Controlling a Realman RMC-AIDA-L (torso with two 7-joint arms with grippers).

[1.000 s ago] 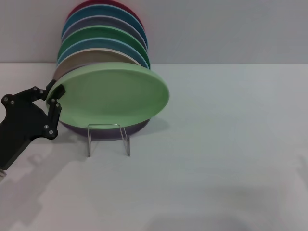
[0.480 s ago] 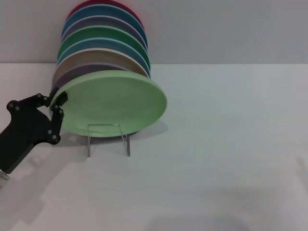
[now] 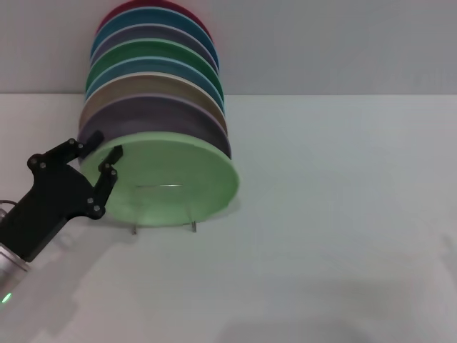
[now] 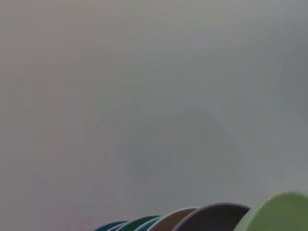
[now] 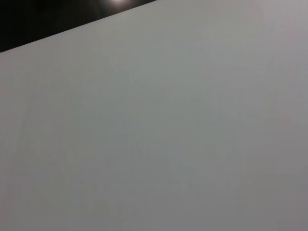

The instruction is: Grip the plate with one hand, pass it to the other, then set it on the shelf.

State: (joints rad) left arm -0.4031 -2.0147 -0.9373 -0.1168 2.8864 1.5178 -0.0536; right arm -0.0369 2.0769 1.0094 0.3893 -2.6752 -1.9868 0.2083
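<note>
Late stage of the task. The plate (image 3: 175,182) — pale mint green — stands nearly upright at the front of the shelf (image 3: 164,227), of which only the two thin feet show below the plate's lower rim. Directly behind the plate, a row of other plates (image 3: 153,86) leans in the same direction, running from a lilac one just behind it to a red one farthest back. The left gripper (image 3: 107,151) sits at the plate's left rim, its two black fingers straddling the edge; whether they press the rim or have parted from it cannot be told from here. The right gripper appears in no view, and its wrist camera shows only bare wall and a dark area above it.

Judged from this arrangement, the pickup and handover are over and the plate is lodged on the shelf — what remains is to let go and draw the left arm clear of the plate without tipping it.
</note>
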